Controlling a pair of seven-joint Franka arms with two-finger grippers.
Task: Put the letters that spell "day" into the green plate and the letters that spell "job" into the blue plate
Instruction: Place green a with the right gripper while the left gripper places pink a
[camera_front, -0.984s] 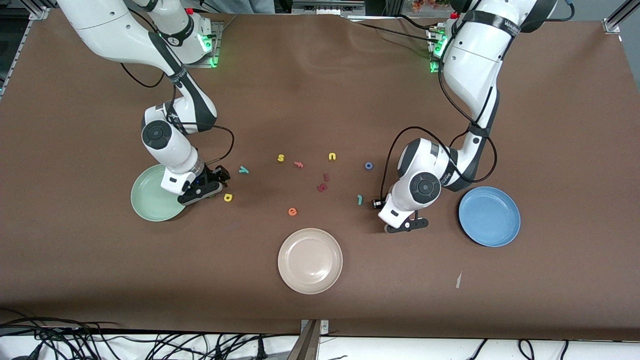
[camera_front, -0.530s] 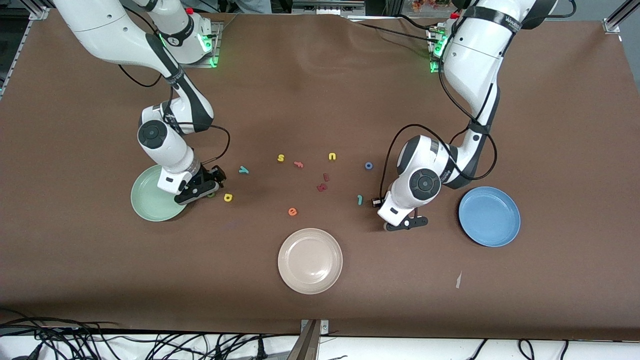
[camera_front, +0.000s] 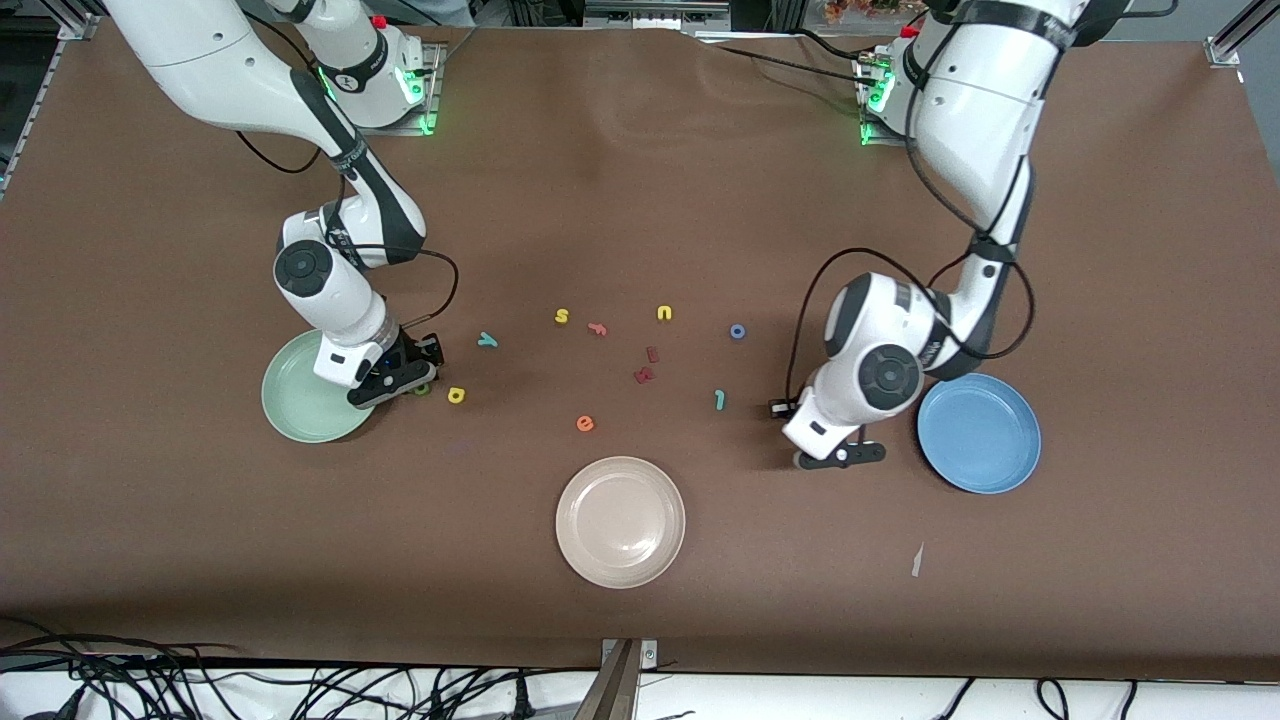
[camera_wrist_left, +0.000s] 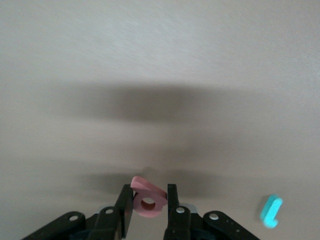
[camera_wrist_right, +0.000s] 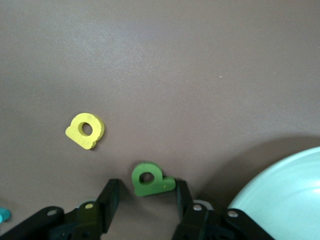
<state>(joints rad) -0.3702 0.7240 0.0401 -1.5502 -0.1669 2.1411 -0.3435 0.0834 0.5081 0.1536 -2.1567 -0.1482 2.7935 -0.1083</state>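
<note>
My left gripper (camera_wrist_left: 148, 190) is shut on the pinkish-red b (camera_wrist_left: 148, 201), which sits tilted between its fingers. That gripper (camera_front: 840, 457) hangs over bare table between the teal j (camera_front: 719, 399) and the blue plate (camera_front: 980, 432). The blue o (camera_front: 738, 331) lies farther from the camera. My right gripper (camera_wrist_right: 146, 184) is open and straddles the dark green d (camera_wrist_right: 150, 179); one finger is at the d's stem and a gap remains at the other. It stands low beside the green plate (camera_front: 290, 405). The yellow a (camera_front: 456, 395) and the teal y (camera_front: 487, 339) lie close by.
A beige plate (camera_front: 620, 521) sits near the front camera at mid-table. A yellow s (camera_front: 562, 316), a yellow u (camera_front: 664, 313), an orange e (camera_front: 585, 423), dark red letters (camera_front: 645, 374) and a small pink letter (camera_front: 598, 328) are scattered between the arms.
The left gripper closed on the b and has carried it toward the blue plate. The right gripper's fingers have narrowed around the d, almost in place.
</note>
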